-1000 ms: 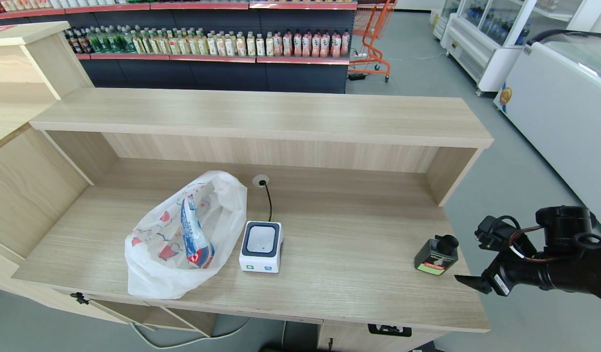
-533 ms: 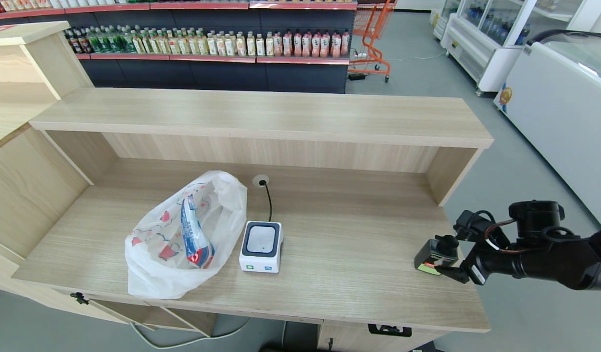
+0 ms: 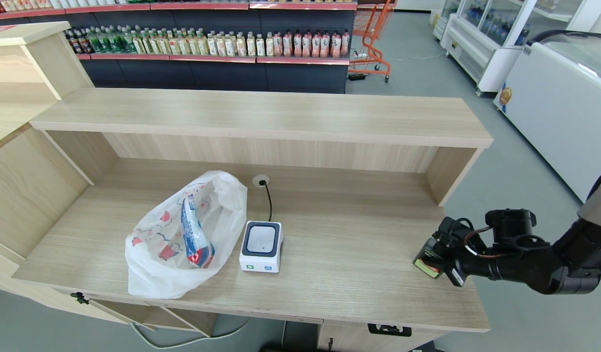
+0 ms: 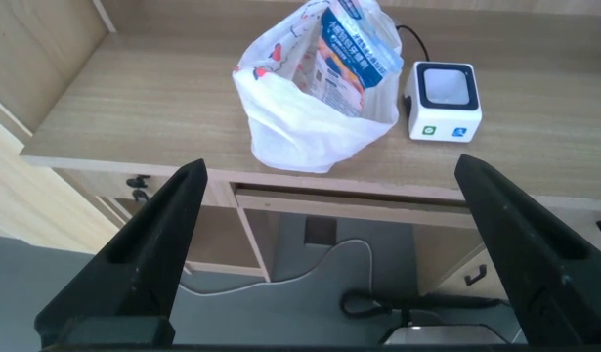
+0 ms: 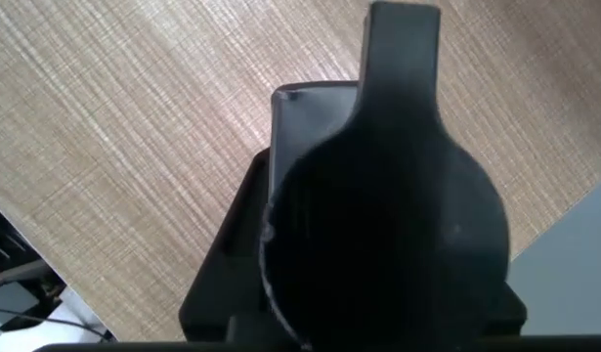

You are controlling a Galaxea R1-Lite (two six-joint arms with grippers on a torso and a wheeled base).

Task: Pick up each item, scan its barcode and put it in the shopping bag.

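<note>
**Position.** The bottle (image 3: pixel 424 265) stands at the near right corner of the counter (image 3: pixel 354 244), close to the right edge. The right gripper (image 3: pixel 442 258) is at the bottle, on its right side. It has closed on the bottle, though the right wrist view is mostly taken up by the dark cap (image 5: pixel 378 244). The left gripper (image 4: pixel 331 171) is spread wide and empty, hanging off the near edge of the counter, on the near side of the bag (image 3: pixel 183 234).

**Risks.**
- The bottle is small and top-heavy in appearance. An off-centre grasp near the cap could tip it or push it off the right edge.
- A weak hold could let it twist in transit, so the barcode misses the scanner (image 3: pixel 261 246).
- The bag is soft, its mouth is slumped, and it already holds a packet (image 3: pixel 195 234). A drop could catch the rim.

**Surface and room.** The counter is pale wood laminate, smooth, with a raised far ledge. A cable (image 3: pixel 268 200) runs from the scanner to a grommet. Beyond the counter are drink shelves (image 3: pixel 207 44), an orange cart (image 3: pixel 374 34) and a freezer (image 3: pixel 559 107) on the right.
</note>
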